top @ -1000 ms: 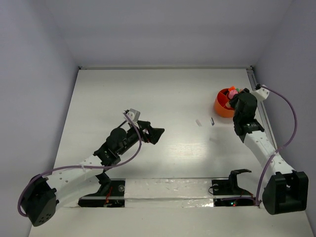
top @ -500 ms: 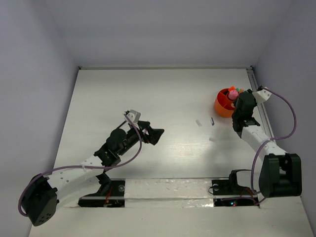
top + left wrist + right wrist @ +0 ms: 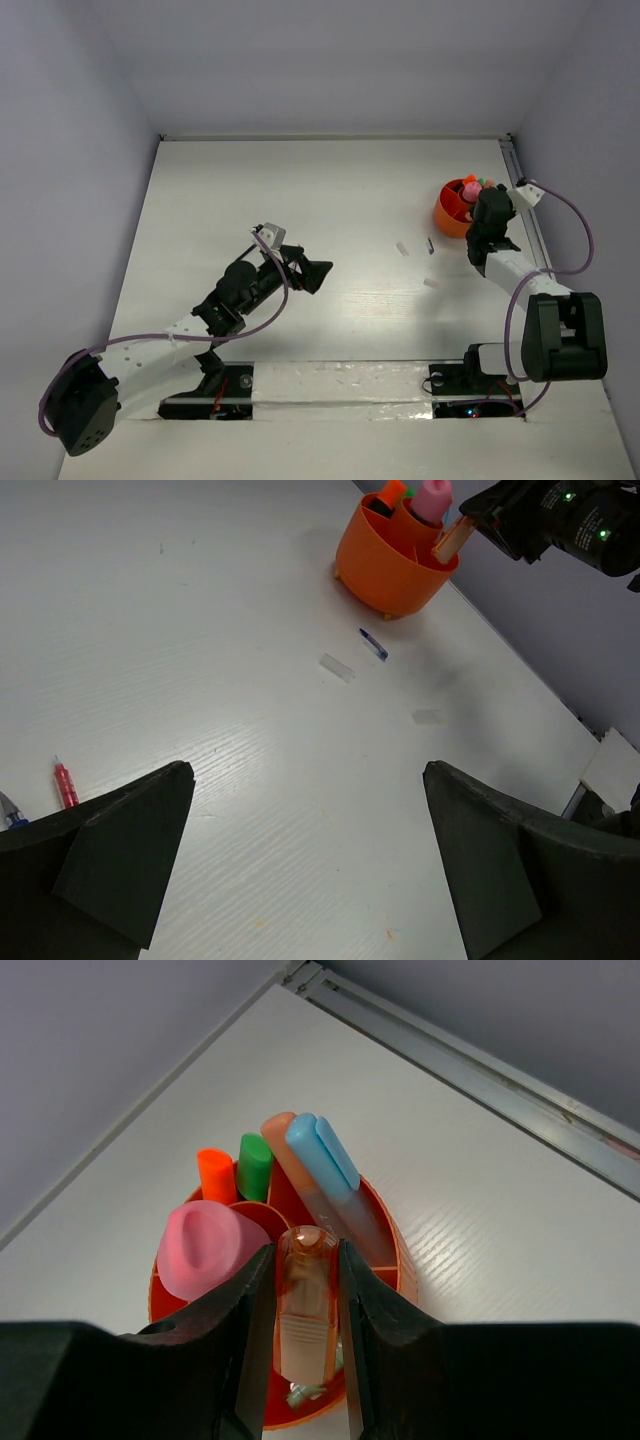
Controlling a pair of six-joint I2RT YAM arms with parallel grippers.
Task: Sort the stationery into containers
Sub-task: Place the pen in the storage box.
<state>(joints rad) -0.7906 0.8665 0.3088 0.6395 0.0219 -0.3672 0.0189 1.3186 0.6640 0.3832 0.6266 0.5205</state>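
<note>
Your right gripper (image 3: 305, 1260) pinches an orange marker (image 3: 305, 1315) over the orange holder (image 3: 448, 221), at 2 o'clock from the table (image 3: 300, 180) centre. Your left gripper (image 3: 308, 780) hangs mid-table, jaws wide, empty.

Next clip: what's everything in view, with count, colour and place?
holder: one, orange, divided, far right of table
capped markers: five tops, pink, orange, green, peach, light blue, standing in the holder
held marker: one, translucent orange, over the holder
small bits: three, two pale, one dark blue, on table near the holder
thin pens: two, one red, one blue-grey, by left end effector
table: one, white
left end effector: open, mid-table
right end effector: shut on held marker
</note>
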